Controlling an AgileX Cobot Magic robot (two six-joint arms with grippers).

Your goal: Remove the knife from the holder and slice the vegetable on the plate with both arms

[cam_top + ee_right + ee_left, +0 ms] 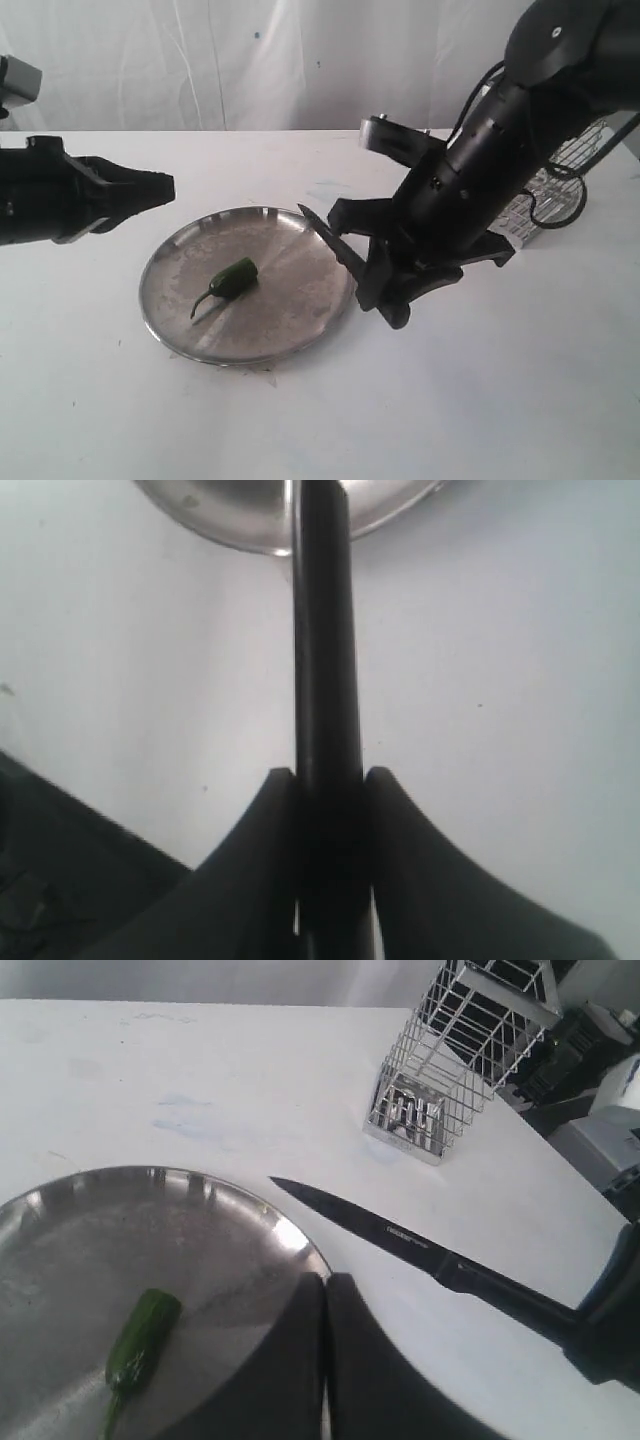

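Right pincer pinches the knife, its tip at the plate rim and pointing past the chili pepper; left pincer is pressed together.

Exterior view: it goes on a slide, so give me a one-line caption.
The right gripper holds the knife beside the plate bearing the vegetable; the shut left gripper hovers apart.

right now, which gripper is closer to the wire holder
Right. The right gripper, shut on the knife, is between the plate and the holder. The left gripper, shut and empty, hovers beyond the plate's opposite side, much farther from the holder.
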